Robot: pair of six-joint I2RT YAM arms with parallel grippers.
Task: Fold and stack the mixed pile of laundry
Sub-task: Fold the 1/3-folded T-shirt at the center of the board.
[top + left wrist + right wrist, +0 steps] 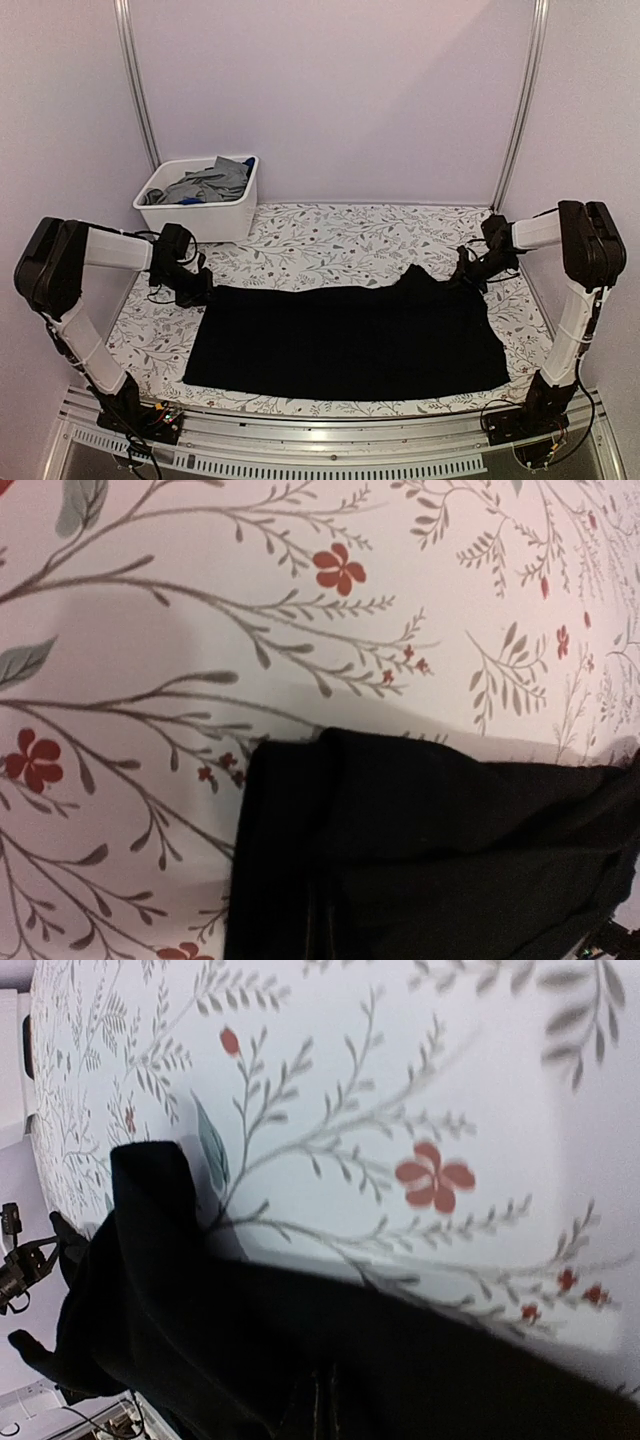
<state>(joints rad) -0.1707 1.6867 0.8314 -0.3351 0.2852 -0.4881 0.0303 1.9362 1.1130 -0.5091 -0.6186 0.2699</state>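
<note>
A black T-shirt point(345, 340) lies spread flat across the flowered table cover. My left gripper point(198, 290) is at its far left corner, and in the left wrist view black cloth point(420, 850) covers the closed jaws. My right gripper point(462, 278) is at its far right corner, where the cloth rises into a small peak. In the right wrist view the cloth point(250, 1350) also wraps the closed jaws. A grey shirt point(215, 180) and a bit of a bright blue garment point(190, 201) lie in the bin.
The white plastic bin point(240, 215) stands at the far left of the table, behind my left arm. Metal frame posts rise at the back corners. Flowered cover point(340, 240) shows between the T-shirt and the back wall.
</note>
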